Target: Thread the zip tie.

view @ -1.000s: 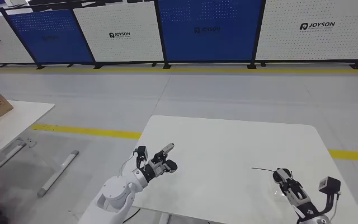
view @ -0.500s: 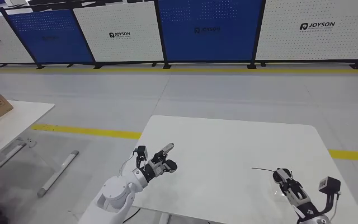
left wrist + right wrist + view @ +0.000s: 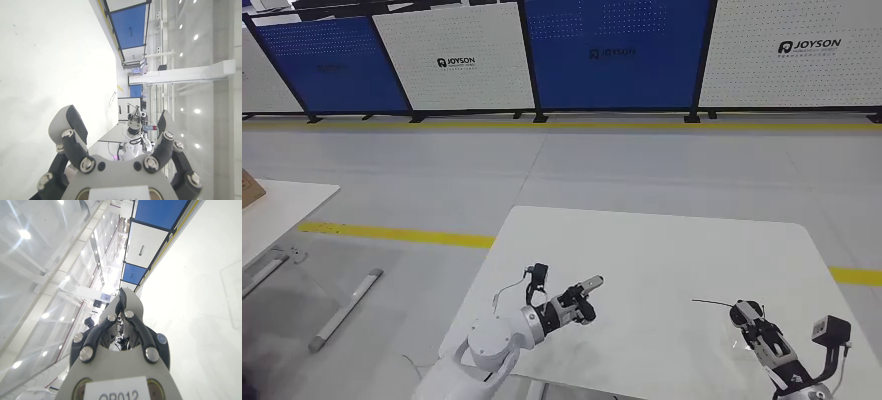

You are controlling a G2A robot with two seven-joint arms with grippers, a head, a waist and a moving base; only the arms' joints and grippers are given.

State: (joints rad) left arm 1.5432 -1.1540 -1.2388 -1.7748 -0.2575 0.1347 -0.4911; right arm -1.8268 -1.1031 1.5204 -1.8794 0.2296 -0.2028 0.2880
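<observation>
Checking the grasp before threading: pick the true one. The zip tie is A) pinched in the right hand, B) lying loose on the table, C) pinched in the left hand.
A: the right hand is shut on the black zip tie; the left hand is open.

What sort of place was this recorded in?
Probably a large industrial hall or robotics test floor: blue and white pegboard partitions fence the area, a yellow line marks the grey floor, and the right wrist view shows a high ceiling with rows of lights.
</observation>
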